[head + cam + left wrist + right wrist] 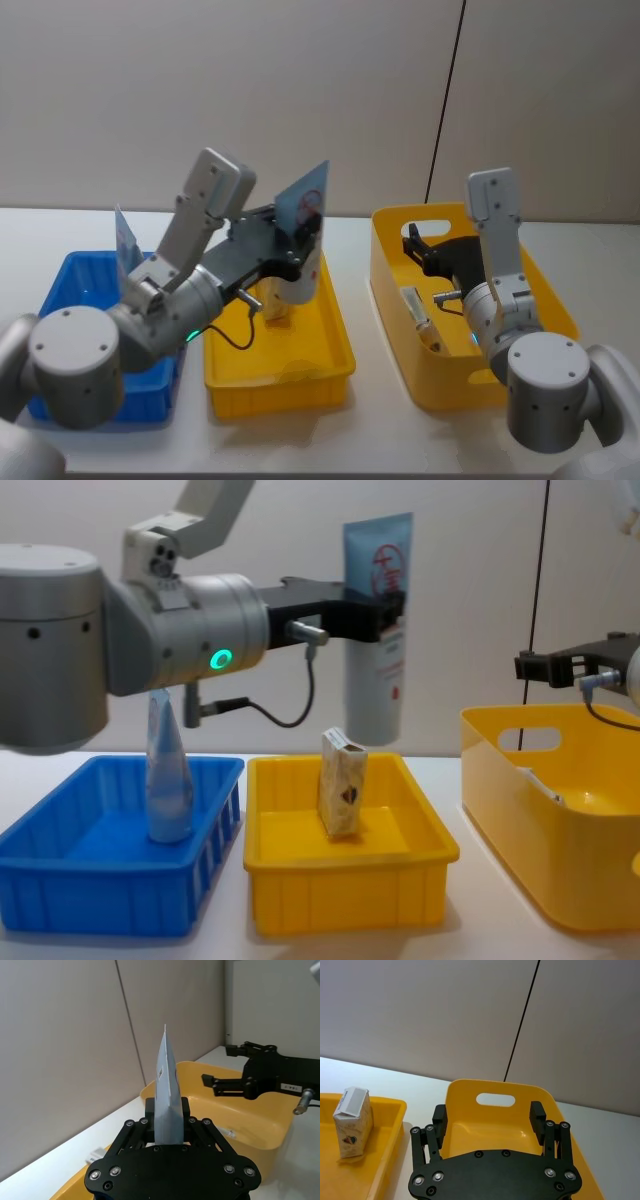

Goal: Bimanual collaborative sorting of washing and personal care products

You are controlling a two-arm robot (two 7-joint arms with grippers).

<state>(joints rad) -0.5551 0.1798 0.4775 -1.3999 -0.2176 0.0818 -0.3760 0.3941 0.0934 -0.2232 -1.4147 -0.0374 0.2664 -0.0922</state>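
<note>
Left gripper (378,618) clamped a tube (372,695); right gripper (487,1112) stood open. I thought it needed lowering upright into the bin (100,900) at 9 o'clock.

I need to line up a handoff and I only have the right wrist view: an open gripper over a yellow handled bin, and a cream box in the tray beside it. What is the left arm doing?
Observer: The left gripper is shut on a blue-white squeeze tube, held upright with its crimped end up, above the yellow tray.
Operator: Any other tubes around?
Observer: Yes, a second tube stands upright in the blue bin, on the robot's left.
Operator: Is the handled bin empty?
Observer: No. The head view shows a pale item lying by the bin's wall nearest the tray. I cannot tell what it is.
</note>
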